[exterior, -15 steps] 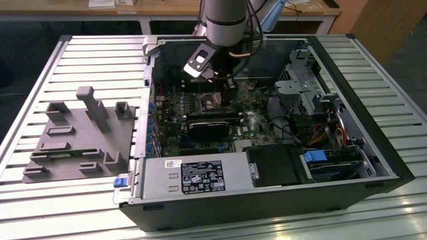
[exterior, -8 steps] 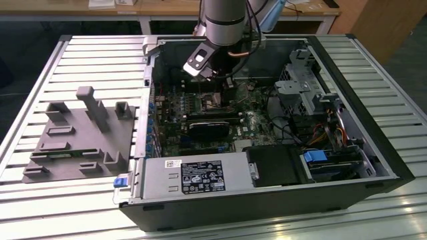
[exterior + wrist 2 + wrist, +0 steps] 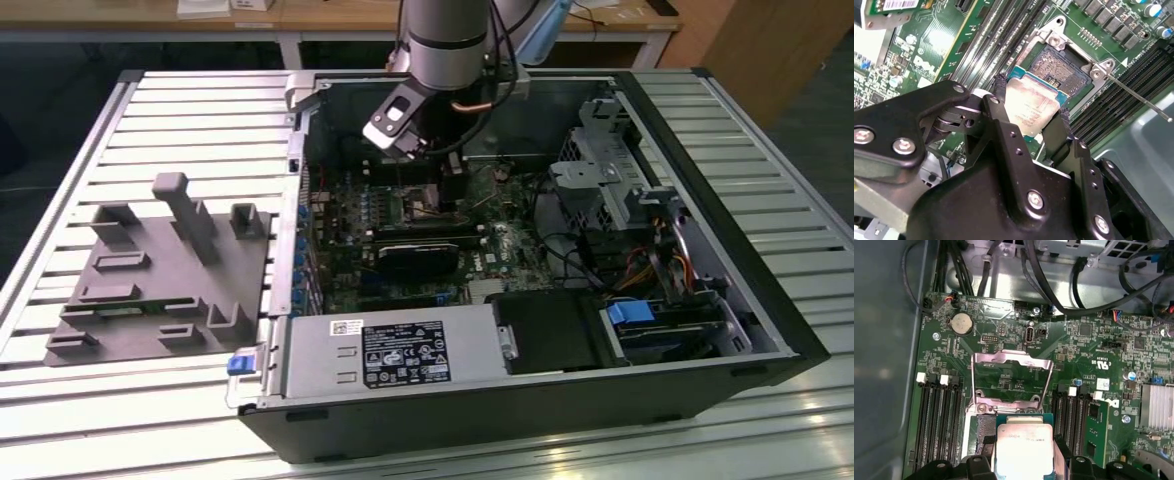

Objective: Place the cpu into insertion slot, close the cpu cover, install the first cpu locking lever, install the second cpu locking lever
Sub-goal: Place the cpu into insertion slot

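Observation:
My gripper (image 3: 1032, 100) is shut on the cpu (image 3: 1030, 107), a flat silver-grey square pinched at two opposite edges between black fingers (image 3: 999, 107). The cpu hangs over the near part of the insertion slot (image 3: 1061, 67), whose dark centre still shows beyond it; I cannot tell whether they touch. In the first wrist view the cpu (image 3: 1024, 450) sits just before the cpu cover (image 3: 1011, 358), a silvery frame standing open and tilted up off the slot (image 3: 985, 427). A thin metal lever (image 3: 1136, 97) sticks out sideways from the slot's corner. The exterior view shows the gripper (image 3: 420, 160) inside the computer case.
Long black memory slots (image 3: 939, 420) flank the socket on both sides. Black cables (image 3: 1054, 285) run along the case wall beyond the board. A finned heatsink (image 3: 1156, 407) sits at one side. Outside the case, a grey fixture (image 3: 160, 280) lies at the exterior view's left.

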